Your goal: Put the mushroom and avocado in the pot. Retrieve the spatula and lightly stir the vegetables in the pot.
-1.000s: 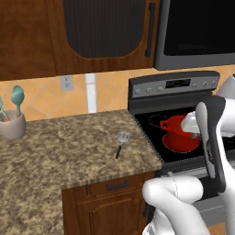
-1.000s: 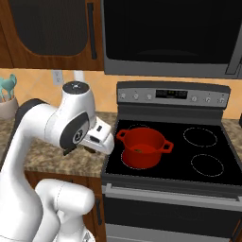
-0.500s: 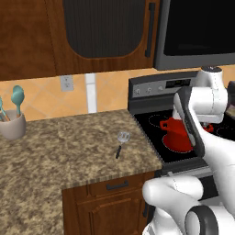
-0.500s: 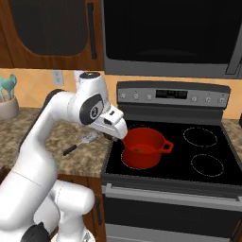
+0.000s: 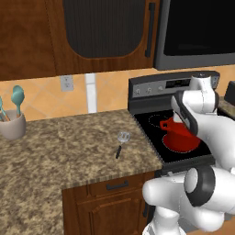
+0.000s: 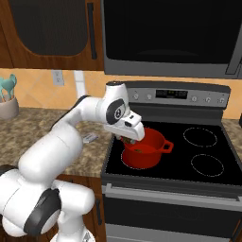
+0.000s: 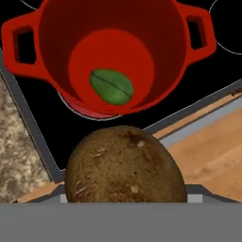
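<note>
1. The end effector (image 6: 128,140) hangs over the near left rim of the pot (image 6: 144,150) on the stove's near left burner. Its jaws stand wide and appear to be closed on the mushroom (image 7: 124,165). The fingertips themselves are hidden behind the cap, so the exact contact cannot be made out.
2. In the hand view the mushroom sits right up against the camera, a rounded brown cap. It is not yet over the pot's mouth but just short of it, above the stove's front edge.
3. The avocado (image 7: 111,86) already lies on the pot's floor, towards the near side.
4. The spatula (image 5: 121,142) lies untouched on the table, left of the stove, its slotted head to the far side and its black handle towards the near edge.
5. Handling, as a judgement: the mushroom looks light and a little soft, with a round cap that could roll or squeeze out. A gentle hold across its widest part suits it, and a low release would keep it from bouncing.
6. The spatula is probably stiff, thin and lying flat. The handle near its middle looks the best place to grip, with the jaws across its width.
7. The pot looks heavy enough to stay put during light stirring.
</note>
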